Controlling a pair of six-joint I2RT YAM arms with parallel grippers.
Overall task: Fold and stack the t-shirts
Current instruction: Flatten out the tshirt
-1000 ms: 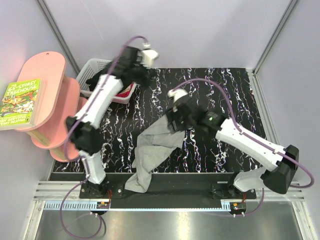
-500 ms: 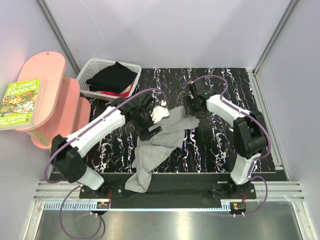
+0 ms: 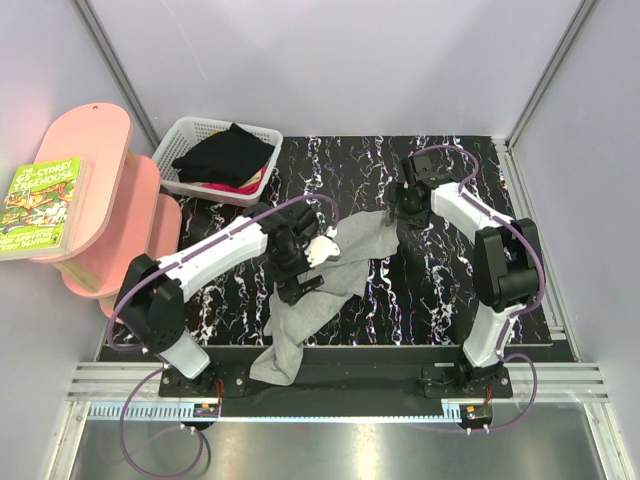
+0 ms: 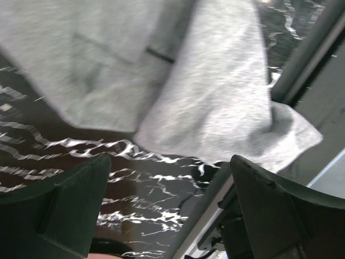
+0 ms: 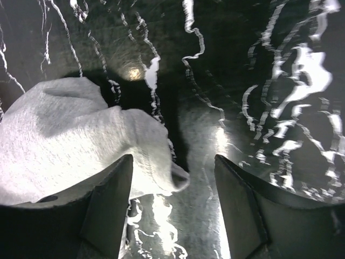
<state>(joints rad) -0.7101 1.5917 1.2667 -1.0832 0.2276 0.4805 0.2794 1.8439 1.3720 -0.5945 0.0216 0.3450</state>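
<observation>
The light heather-grey t-shirt (image 3: pixel 335 285) lies crumpled across the middle of the table (image 3: pixel 440 300), one end hanging over the front edge. My left gripper (image 3: pixel 298 283) hovers open at the shirt's left side. In the left wrist view the grey t-shirt (image 4: pixel 215 91) lies just ahead of the left gripper (image 4: pixel 170 208), nothing between its fingers. My right gripper (image 3: pixel 398 215) is open at the shirt's far right corner. In the right wrist view that grey t-shirt's corner (image 5: pixel 70 135) reaches in beside the left finger of the right gripper (image 5: pixel 172 210). The black t-shirt (image 3: pixel 228 155) sits in the basket.
The white lattice basket (image 3: pixel 190 130) stands at the table's back left corner, with something red under the black cloth. A pink shelf (image 3: pixel 95 190) with a book (image 3: pixel 42 205) stands off the table's left edge. Metal frame posts flank the table.
My left arm has come from the basket down to the grey shirt's left side. My right arm has come down and a little to the right, by the shirt's top corner.
</observation>
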